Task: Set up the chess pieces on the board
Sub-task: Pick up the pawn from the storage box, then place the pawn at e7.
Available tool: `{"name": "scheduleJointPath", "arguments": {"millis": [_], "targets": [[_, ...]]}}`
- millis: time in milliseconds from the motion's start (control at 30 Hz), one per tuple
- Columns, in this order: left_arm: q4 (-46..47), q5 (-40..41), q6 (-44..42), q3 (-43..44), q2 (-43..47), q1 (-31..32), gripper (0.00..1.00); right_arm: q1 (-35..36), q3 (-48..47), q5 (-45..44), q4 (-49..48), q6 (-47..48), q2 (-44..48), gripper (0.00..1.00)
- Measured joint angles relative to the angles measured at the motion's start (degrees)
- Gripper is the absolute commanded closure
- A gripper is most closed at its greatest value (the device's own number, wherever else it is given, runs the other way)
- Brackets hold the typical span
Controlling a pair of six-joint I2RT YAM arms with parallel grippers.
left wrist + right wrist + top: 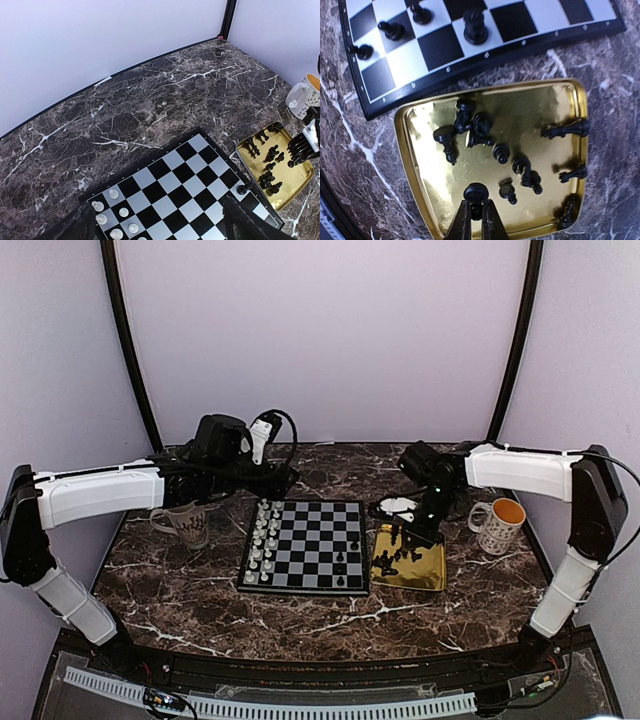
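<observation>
The board (310, 530) lies mid-table, with pale chess pieces (262, 540) along its left columns and several black ones (475, 25) near its right edge. Many more black chess pieces (480, 127) lie scattered in a gold tray (427, 155) just right of the board. My right gripper (476, 212) is just above the tray's back part, shut on the stem of one black chess piece (476, 191). High over the board's far left side, my left gripper (160, 225) stands wide open and holds nothing; its fingers (250, 222) frame the board (170, 180).
A patterned mug (185, 523) stands left of the board. A white mug with an orange inside (497, 525) stands right of the tray. A small white part of my right arm shows behind the tray. Purple walls close in the back and sides.
</observation>
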State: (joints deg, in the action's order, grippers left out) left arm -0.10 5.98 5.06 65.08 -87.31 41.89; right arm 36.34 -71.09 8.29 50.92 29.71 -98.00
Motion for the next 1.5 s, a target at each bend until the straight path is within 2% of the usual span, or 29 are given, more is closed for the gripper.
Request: {"name": "scheduleJointPath", "arguments": {"millis": [300,533,867,1067,1500], "targets": [[0.0,0.5,0.7,0.0,0.0,0.0,0.09,1.9,-13.7,-0.4,1.0,-0.1,-2.2,0.95],[0.1,4.4,0.3,-0.1,0.3,0.0,0.09,5.5,-25.0,-3.2,1.4,-0.5,-12.7,0.94],[1.8,7.5,0.1,-1.6,4.3,0.0,0.09,9.4,-37.8,-2.1,5.4,-0.2,-26.2,0.94],[2.2,8.5,-0.2,-1.9,5.8,0.0,0.09,10.5,-40.9,-1.6,8.4,0.1,-30.4,0.94],[2.6,8.5,-0.4,-1.9,6.0,0.0,0.09,11.8,-41.1,-2.4,10.5,0.2,-32.3,0.92]]}}
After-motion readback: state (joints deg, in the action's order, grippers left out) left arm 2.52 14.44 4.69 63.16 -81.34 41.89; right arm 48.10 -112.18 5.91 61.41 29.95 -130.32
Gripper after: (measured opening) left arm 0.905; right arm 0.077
